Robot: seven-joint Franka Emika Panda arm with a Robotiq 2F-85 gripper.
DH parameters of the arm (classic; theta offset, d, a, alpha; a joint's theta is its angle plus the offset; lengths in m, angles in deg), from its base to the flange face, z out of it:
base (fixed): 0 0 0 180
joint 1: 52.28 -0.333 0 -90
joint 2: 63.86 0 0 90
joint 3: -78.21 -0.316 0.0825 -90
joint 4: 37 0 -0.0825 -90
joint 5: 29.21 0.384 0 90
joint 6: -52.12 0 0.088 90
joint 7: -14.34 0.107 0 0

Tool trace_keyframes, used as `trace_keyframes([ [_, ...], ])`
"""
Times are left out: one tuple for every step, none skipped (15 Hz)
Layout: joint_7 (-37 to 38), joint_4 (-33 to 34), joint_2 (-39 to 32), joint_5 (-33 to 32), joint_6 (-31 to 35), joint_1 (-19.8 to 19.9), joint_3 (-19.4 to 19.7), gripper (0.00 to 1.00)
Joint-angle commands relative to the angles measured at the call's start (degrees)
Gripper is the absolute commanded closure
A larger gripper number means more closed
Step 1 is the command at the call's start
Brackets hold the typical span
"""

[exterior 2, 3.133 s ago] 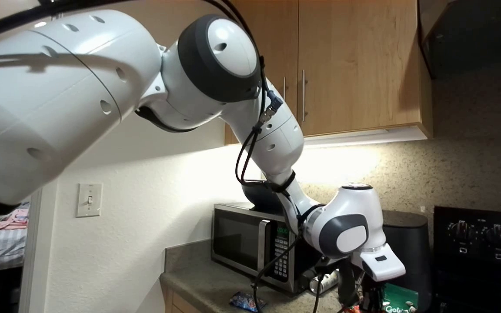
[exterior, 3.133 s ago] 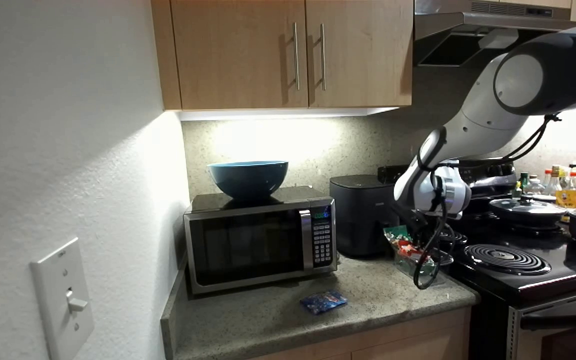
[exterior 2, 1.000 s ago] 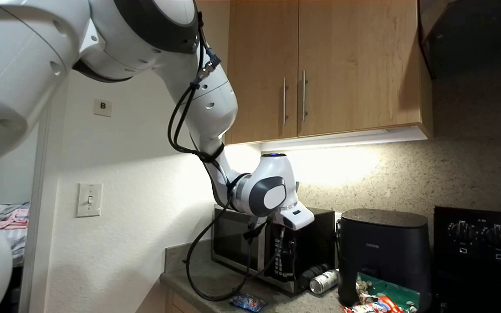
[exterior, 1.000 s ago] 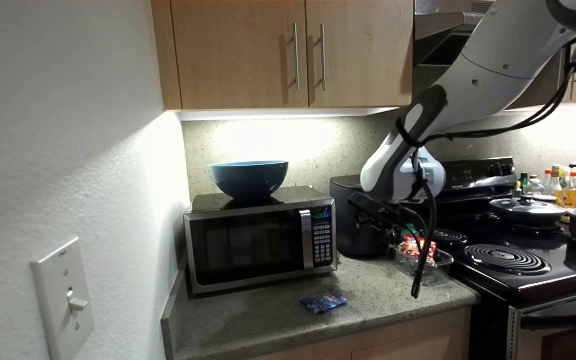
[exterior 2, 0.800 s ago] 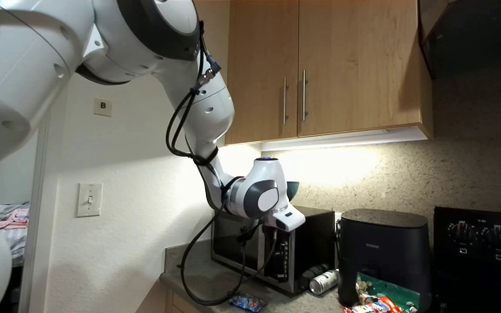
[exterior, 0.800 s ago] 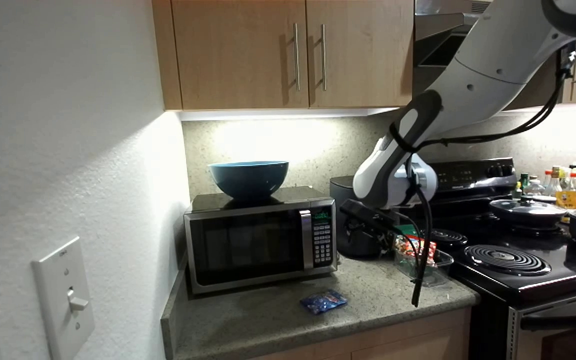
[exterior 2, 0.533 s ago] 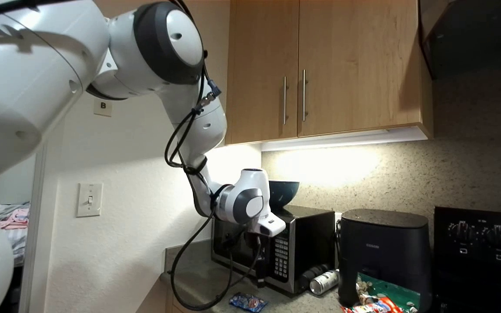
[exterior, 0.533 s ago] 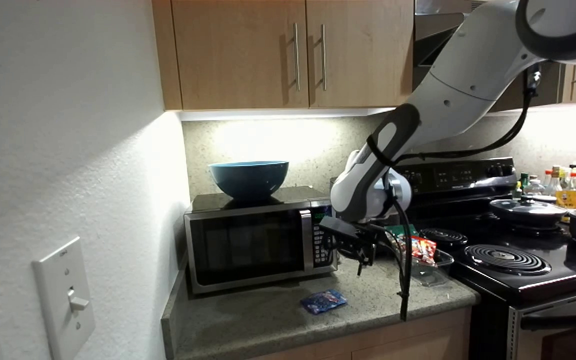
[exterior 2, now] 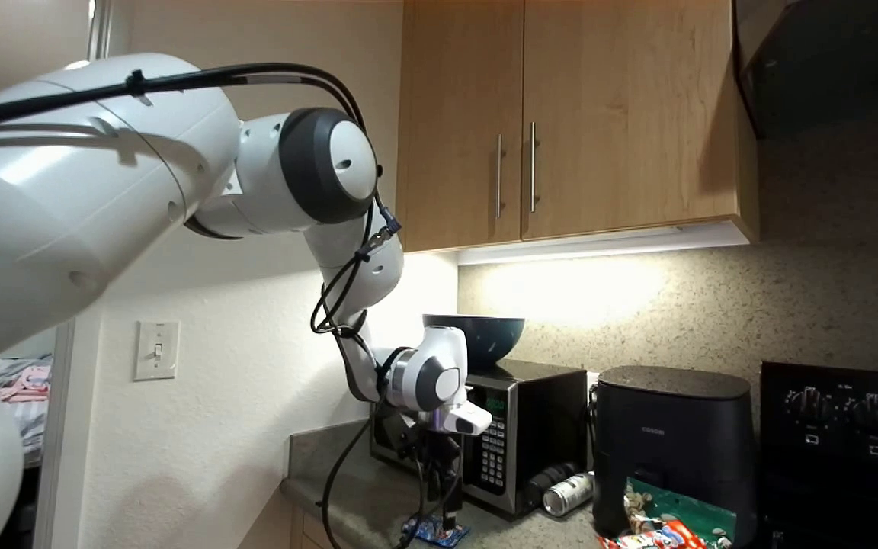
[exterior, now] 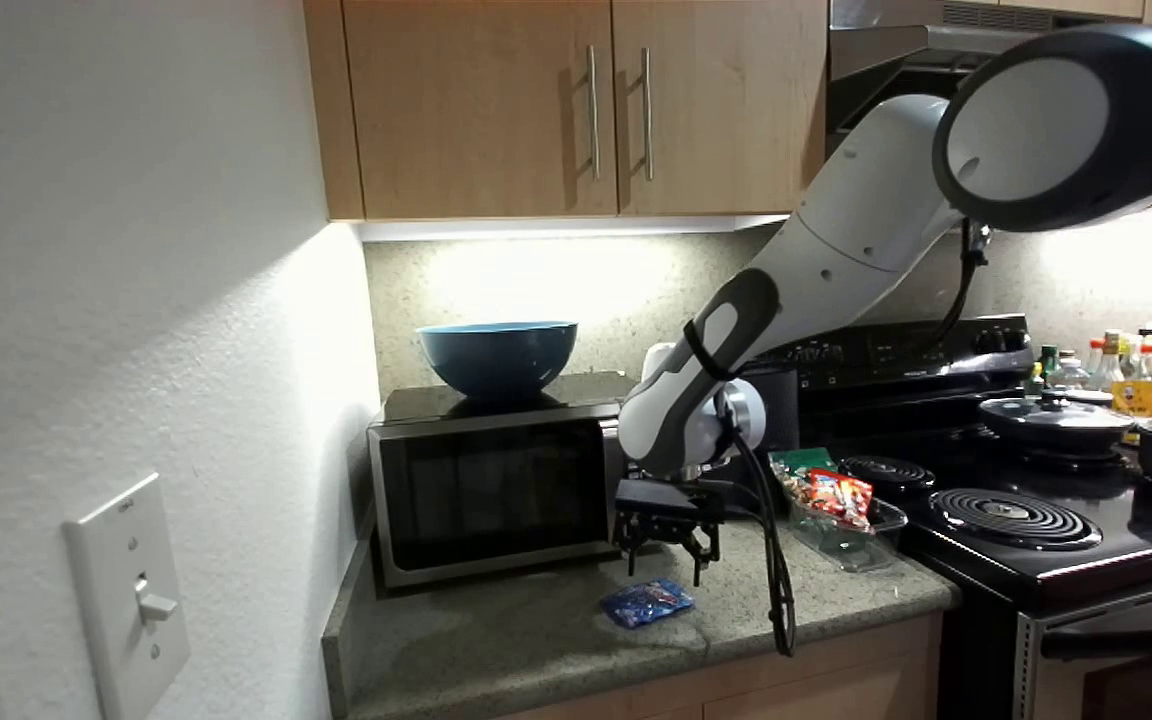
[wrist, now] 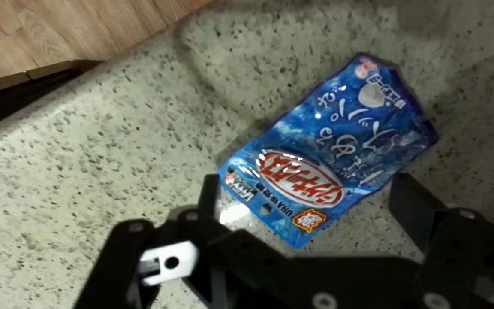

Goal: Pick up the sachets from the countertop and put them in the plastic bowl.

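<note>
Swung toward eight o'clock in an exterior view, over a glossy blue sachet (wrist: pixel 328 143), my fingers (exterior: pixel 631 562) gape wide.

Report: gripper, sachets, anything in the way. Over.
Gripper open above blue sachet, no grip. Blue sachet lying on countertop. Red sachet and green sachet in plastic bowl, green sticking out. Nothing seen lying over blue sachet.

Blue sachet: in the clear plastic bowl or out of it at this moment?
Out. The blue sachet lies on the countertop below the open gripper, apart from the clear plastic bowl.
</note>
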Motion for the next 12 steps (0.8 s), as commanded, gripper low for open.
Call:
trace_keyframes([
  [-4.49,8.24,-5.78,-0.56,-3.79,1.0,-0.71,0.0],
  [-5.1,9.82,-6.87,-0.34,-4.59,1.04,-0.73,0.0],
  [-5.28,11.53,-7.99,-0.18,-5.72,1.09,-0.62,0.03],
  [-5.25,12.98,-8.89,0.03,-6.75,1.17,-0.57,0.16],
  [-5.11,14.31,-9.73,0.2,-7.63,1.3,-0.56,0.28],
  [-5.06,15.73,-10.48,0.44,-8.84,1.57,-0.68,0.3],
  [-5.01,16.6,-10.98,0.58,-9.67,1.86,-0.66,0.36],
  [-5.09,17.69,-11.55,0.59,-10.49,2.09,-0.69,0.44],
  [-5.05,18.52,-11.88,0.72,-11.17,2.37,-0.72,0.5],
  [-5.09,19.4,-12.21,0.82,-11.92,2.65,-0.8,0.55],
  [-4.89,20.16,-12.48,0.96,-12.55,2.97,-0.77,0.62],
  [-4.9,20.78,-12.65,1.13,-13.13,3.27,-0.86,0.68],
])
